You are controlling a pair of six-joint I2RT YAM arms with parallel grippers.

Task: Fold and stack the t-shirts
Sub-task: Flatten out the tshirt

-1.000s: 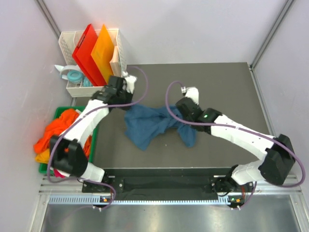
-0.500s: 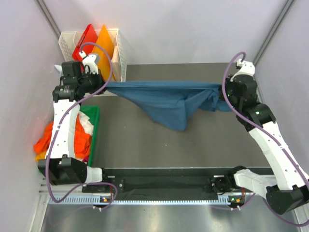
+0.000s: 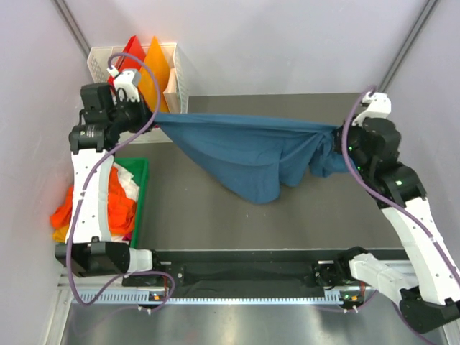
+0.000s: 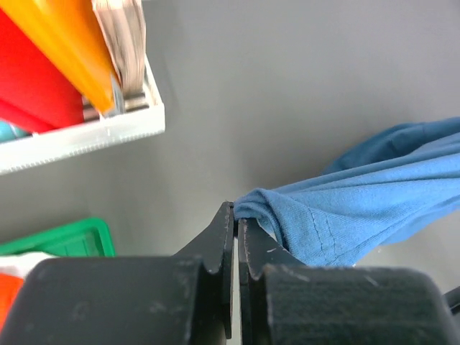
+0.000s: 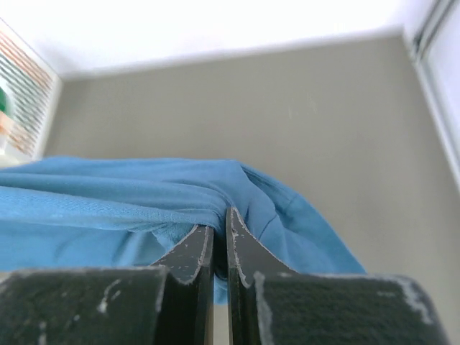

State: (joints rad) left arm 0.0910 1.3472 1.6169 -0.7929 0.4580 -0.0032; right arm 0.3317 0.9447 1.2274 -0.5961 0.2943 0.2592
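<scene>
The dark teal-blue t-shirt point(image 3: 244, 147) hangs stretched in the air between my two grippers, above the dark table point(image 3: 215, 208). Its middle sags down to a point. My left gripper point(image 3: 152, 116) is shut on the shirt's left end; the wrist view shows the jaws pinching a fold of blue cloth point(image 4: 338, 215). My right gripper point(image 3: 336, 138) is shut on the bunched right end, with blue cloth point(image 5: 129, 201) draped over the jaws. Orange, yellow and white shirts point(image 3: 90, 205) lie heaped in a green bin point(image 3: 141, 194) at the left.
A white basket point(image 3: 136, 133) at the back left holds rigid red point(image 3: 126, 57) and orange point(image 3: 152, 68) boards, just behind my left gripper. It also shows in the left wrist view point(image 4: 79, 133). The table's metal frame runs along the right edge point(image 3: 392, 122).
One second ago the shirt hung crumpled above the table with both grippers on it. Both arms have lifted and pulled apart, stretching it. In the last half second both grippers moved slightly farther out.
</scene>
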